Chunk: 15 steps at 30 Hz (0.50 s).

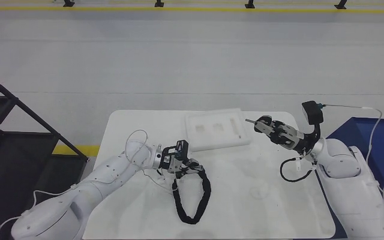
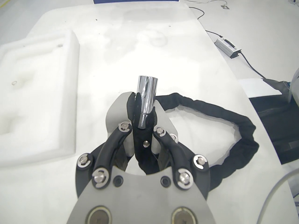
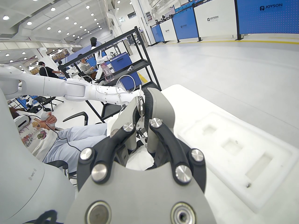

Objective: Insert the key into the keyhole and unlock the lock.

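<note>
The lock is a black fabric-sleeved chain loop (image 1: 193, 201) with a shiny metal cylinder (image 2: 147, 94) at one end. My left gripper (image 2: 142, 103) is shut on that end, the cylinder sticking out past its fingertips; in the top view this gripper (image 1: 182, 162) sits left of the table's middle with the chain (image 2: 224, 127) trailing toward the front. My right gripper (image 3: 141, 104) is shut on the small metal key (image 3: 140, 101), held above the table's right side. In the top view the key's blade (image 1: 250, 121) points left from that gripper (image 1: 264, 123), well apart from the lock.
A white foam tray (image 1: 216, 128) with several small recesses lies at the back middle of the white table (image 1: 270, 198). A black rack (image 1: 27, 129) stands off the left edge and a blue panel (image 1: 366, 129) off the right. Open tabletop lies between the two grippers.
</note>
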{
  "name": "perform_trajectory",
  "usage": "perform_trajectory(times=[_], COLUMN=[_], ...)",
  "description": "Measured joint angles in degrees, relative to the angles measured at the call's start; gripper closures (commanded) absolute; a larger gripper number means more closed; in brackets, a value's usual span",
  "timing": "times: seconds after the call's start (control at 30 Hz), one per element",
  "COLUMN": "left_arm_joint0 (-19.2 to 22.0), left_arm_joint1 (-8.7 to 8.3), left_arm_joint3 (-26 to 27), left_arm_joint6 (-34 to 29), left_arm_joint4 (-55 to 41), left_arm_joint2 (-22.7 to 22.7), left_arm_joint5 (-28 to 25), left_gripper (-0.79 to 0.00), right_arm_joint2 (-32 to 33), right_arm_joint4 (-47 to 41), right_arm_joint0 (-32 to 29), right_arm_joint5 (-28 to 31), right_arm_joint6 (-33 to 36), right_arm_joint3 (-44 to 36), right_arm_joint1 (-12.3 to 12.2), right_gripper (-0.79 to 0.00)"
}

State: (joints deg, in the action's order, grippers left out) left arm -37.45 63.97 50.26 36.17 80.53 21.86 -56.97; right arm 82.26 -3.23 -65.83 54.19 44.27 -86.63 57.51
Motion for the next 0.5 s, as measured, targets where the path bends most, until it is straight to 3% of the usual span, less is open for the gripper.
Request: perform_trajectory(times=[0.23, 0.5], left_arm_joint0=[-0.4, -0.2], left_arm_joint1=[-2.62, -6.04], left_arm_joint3=[6.2, 14.7], left_arm_joint6=[0.1, -0.9], left_arm_joint4=[-2.2, -4.6], left_arm_joint2=[3.3, 4.9], left_arm_joint5=[-1.0, -1.0], left_gripper=[0.0, 0.0], right_arm_joint2=[-0.5, -1.9], right_arm_joint4=[2.1, -2.1], right_arm_joint0=[-0.8, -1.3], right_arm_joint5=[-3.4, -10.5], right_arm_joint6=[0.1, 8.9], right_arm_joint3=[-2.0, -6.3], right_arm_joint1=[-0.1, -1.1], right_gripper=[0.0, 0.0])
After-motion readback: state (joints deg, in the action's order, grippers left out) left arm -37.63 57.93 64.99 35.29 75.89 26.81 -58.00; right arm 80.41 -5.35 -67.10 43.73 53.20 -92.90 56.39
